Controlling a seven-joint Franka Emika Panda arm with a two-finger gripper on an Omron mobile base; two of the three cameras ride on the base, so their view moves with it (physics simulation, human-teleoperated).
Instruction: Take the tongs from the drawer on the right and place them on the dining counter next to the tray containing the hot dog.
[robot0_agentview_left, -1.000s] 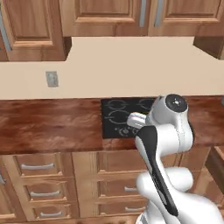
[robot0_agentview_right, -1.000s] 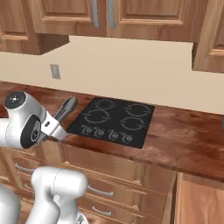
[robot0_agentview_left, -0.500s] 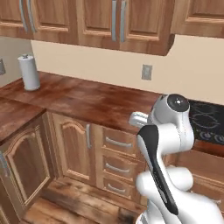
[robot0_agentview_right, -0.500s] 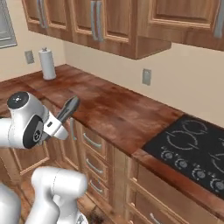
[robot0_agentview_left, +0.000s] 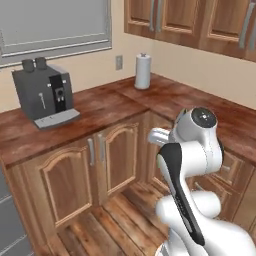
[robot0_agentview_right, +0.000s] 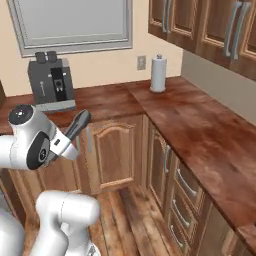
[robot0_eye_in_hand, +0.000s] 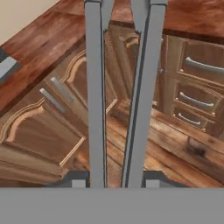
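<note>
end effector (robot0_eye_in_hand: 113, 177): pinching the tongs (robot0_eye_in_hand: 116, 92), which run straight out from its fingertips | beyond tongs: cabinet doors (robot0_eye_in_hand: 52, 118) and floor (robot0_eye_in_hand: 166, 148) | drawers (robot0_eye_in_hand: 197, 98) to their right | countertop (robot0_eye_in_hand: 39, 48) above the doors

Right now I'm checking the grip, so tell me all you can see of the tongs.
The tongs are two slim, flat grey metal arms rising side by side through the hand view, close at the bottom and spreading slightly toward the top, where they run out of frame. They stand between the tool's fingertips, held over cabinet doors and the wooden floor, touching nothing else.
</note>
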